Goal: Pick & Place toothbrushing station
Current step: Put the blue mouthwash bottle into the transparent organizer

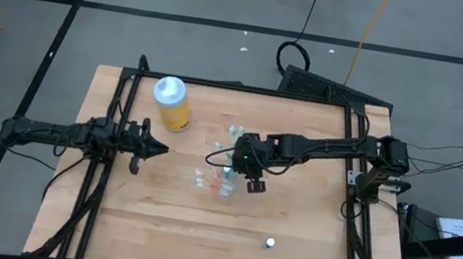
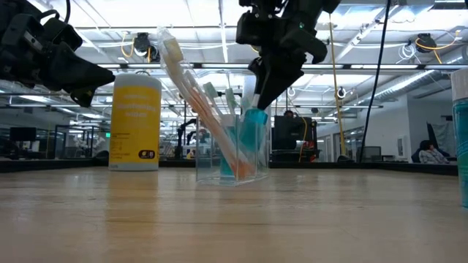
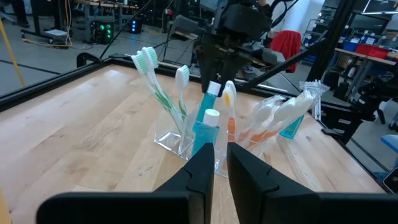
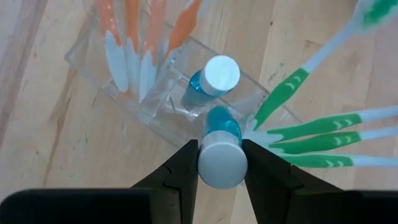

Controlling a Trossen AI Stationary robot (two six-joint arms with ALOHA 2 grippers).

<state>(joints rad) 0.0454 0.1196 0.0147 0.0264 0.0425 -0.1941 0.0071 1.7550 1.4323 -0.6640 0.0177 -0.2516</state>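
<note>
While the right gripper (image 4: 221,163) hung over the middle of the table (image 1: 293,212), its two dark fingers (image 4: 177,171) pinched the white cap of a small teal tube (image 4: 222,149) and held it straight above the clear cup (image 4: 180,121). From table height the tube's lower end looked to be down between the cup's walls, though I could not tell whether it touched the bottom. A second teal tube (image 4: 211,81) with a white cap already stood upright inside the cup, just beside the held one.

On one side of the cup a bunch of orange and white toothbrushes (image 4: 134,46) leaned outward; on the other side green and white toothbrushes (image 4: 311,134) fanned out from the rim (their heads fairly close together, well past the cup). The cup itself sat on the bare wood near the table's centre.

Off to the left, the left gripper (image 1: 144,145) waited above the table, pointing toward the cup, and its fingers (image 3: 202,168) stood nearly together with only a thin slit between them, holding nothing. A yellow bottle (image 1: 172,102) with a pale blue lid stood behind it, toward the far edge. Another teal tube with a white cap stood alone near the front edge, beyond the orange brushes, apart from the cup.
</note>
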